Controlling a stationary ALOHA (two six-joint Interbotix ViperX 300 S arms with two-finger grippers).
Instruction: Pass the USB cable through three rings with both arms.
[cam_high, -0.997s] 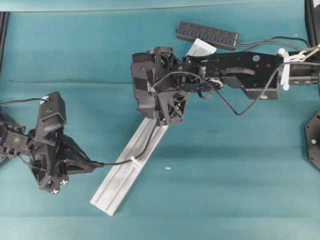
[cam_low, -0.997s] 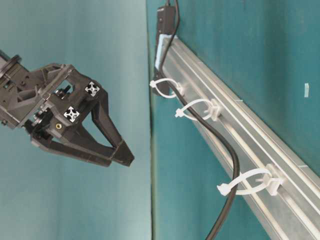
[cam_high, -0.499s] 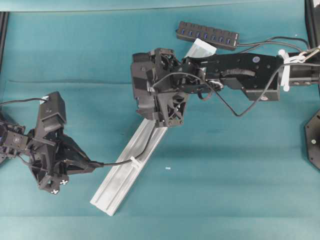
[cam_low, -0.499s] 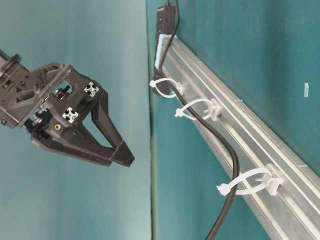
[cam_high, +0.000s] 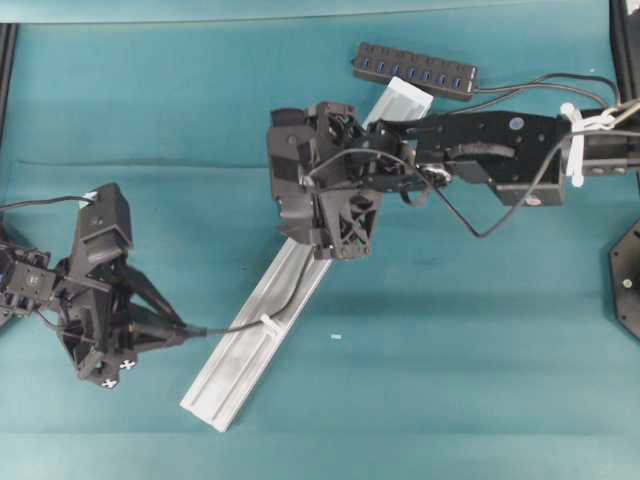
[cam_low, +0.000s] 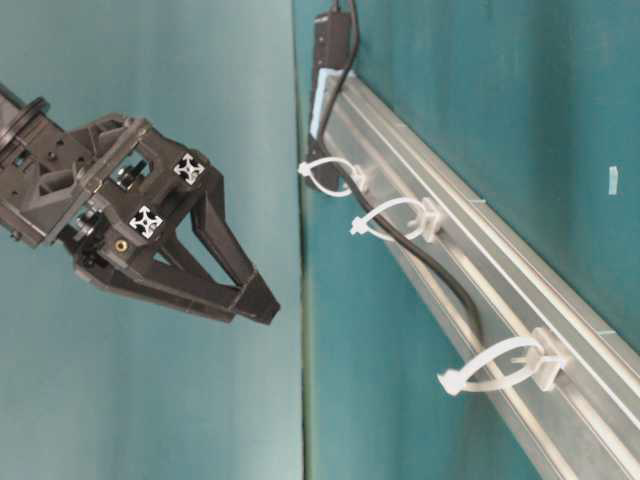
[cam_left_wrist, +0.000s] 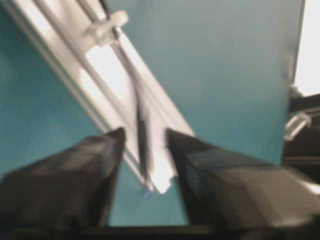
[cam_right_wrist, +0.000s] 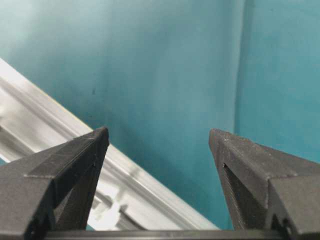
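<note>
The dark USB cable (cam_high: 225, 326) runs down the silver rail (cam_high: 240, 360) from the black hub (cam_high: 415, 70). In the table-level view it passes through the two far white rings (cam_low: 335, 175) (cam_low: 395, 215) and reaches the near ring (cam_low: 495, 365). My left gripper (cam_high: 183, 328) sits left of the rail's lower part. In the blurred left wrist view its jaws (cam_left_wrist: 145, 132) stand apart. The cable's end (cam_left_wrist: 141, 135) lies loose between them, below a ring (cam_left_wrist: 107, 27). My right gripper (cam_high: 338, 252) hovers over the rail's middle, open and empty (cam_right_wrist: 158, 131).
The rail lies diagonally on the teal mat, with its lower end at the front left. A small white scrap (cam_high: 336, 337) lies on the mat right of the rail. The right arm's own wiring hangs in a loop (cam_high: 480, 225) below its forearm.
My left jaws have parted from the cable. The stretch of cable below the near ring has dropped out of the table-level view. My right gripper has shifted slightly.
</note>
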